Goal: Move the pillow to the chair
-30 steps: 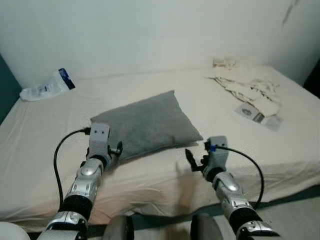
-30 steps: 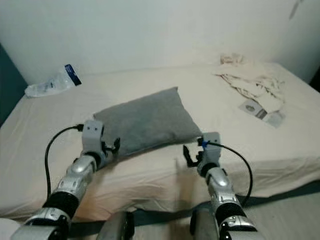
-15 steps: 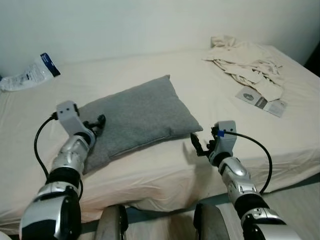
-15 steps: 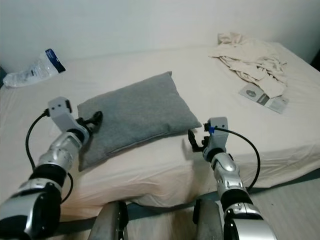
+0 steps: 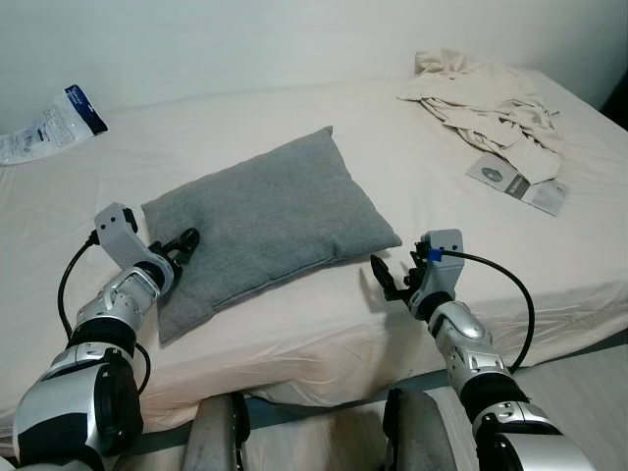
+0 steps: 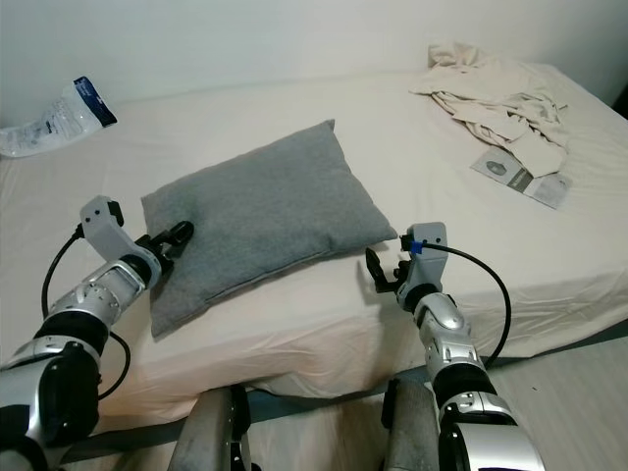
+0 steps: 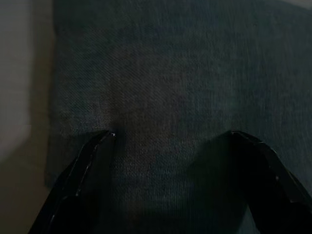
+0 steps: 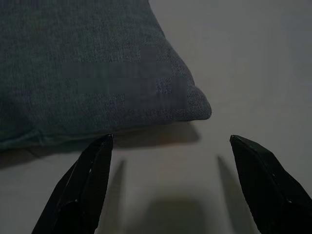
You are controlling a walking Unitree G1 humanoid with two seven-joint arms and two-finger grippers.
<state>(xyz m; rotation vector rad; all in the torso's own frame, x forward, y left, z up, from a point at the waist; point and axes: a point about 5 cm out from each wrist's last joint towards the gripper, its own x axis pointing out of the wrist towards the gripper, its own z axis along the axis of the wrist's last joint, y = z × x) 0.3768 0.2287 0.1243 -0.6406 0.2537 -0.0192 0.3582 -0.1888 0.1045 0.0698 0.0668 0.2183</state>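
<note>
Grey fabric covers the pillow, which lies slantwise on the near half of the bed, its long axis running from near left to far right. At the pillow's left edge the left hand has its fingers spread wide, both tips pressed onto the cloth and nothing clamped between them. Just beyond the pillow's near right corner, the right hand hovers over the sheet with its fingers apart and empty, the corner facing the gap between them. Crumpled cream cloth and a leaflet lie far right; a plastic packet lies far left.
</note>
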